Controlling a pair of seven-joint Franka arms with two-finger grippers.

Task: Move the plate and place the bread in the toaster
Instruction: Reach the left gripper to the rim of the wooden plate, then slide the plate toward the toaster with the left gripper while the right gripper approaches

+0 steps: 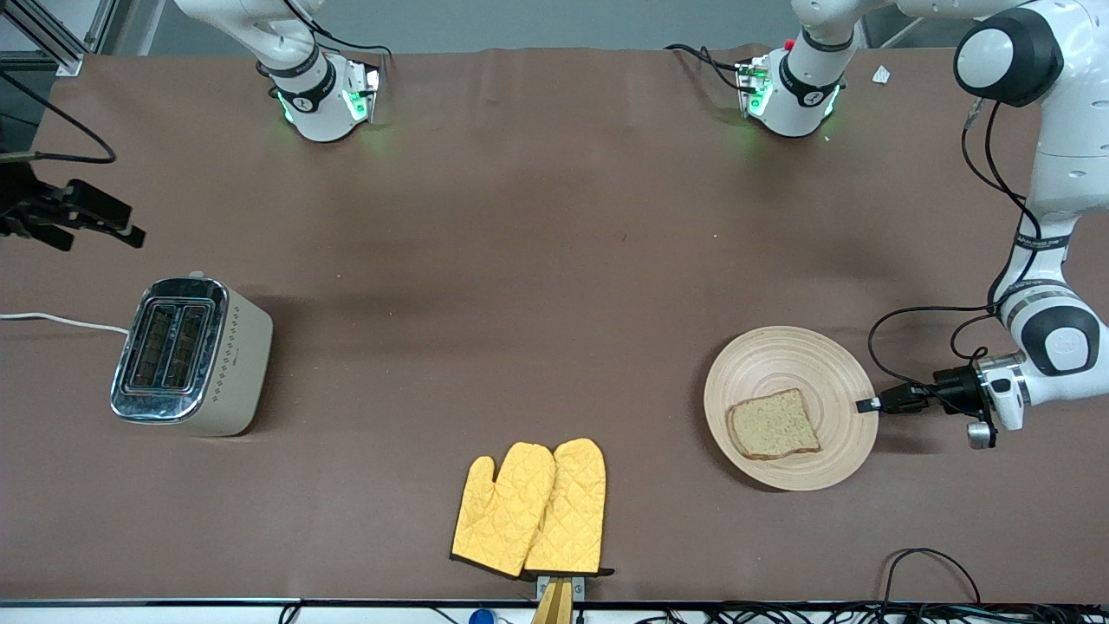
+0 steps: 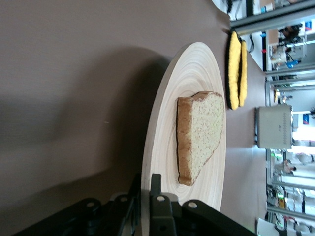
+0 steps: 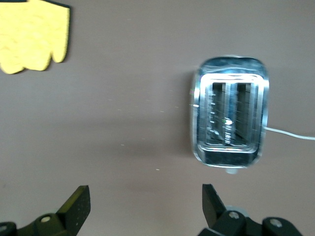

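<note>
Left end effector [image 1: 866, 405]: low at the rim of the round, pale beige wooden plate [image 1: 806, 360], its fingers closed on that rim at the left arm's end of the counter [image 1: 520, 260].
Plate contents: one squarish slice of speckled tan bread [image 1: 773, 425] with a brown crust lies flat on it.
Right end effector [image 3: 145, 206]: up over bare counter near the toaster, fingers spread wide, holding nothing.
Toaster: the cream-beige boxy toaster [image 1: 186, 355] with a chrome top stands at the right arm's end, both slots empty.
Other: a pair of yellow quilted oven mitts [image 1: 530, 510] lies near the front edge.

Left hand [image 1: 869, 405] low, fingers pinched together; right hand [image 1: 130, 232] raised, fingers spread wide
</note>
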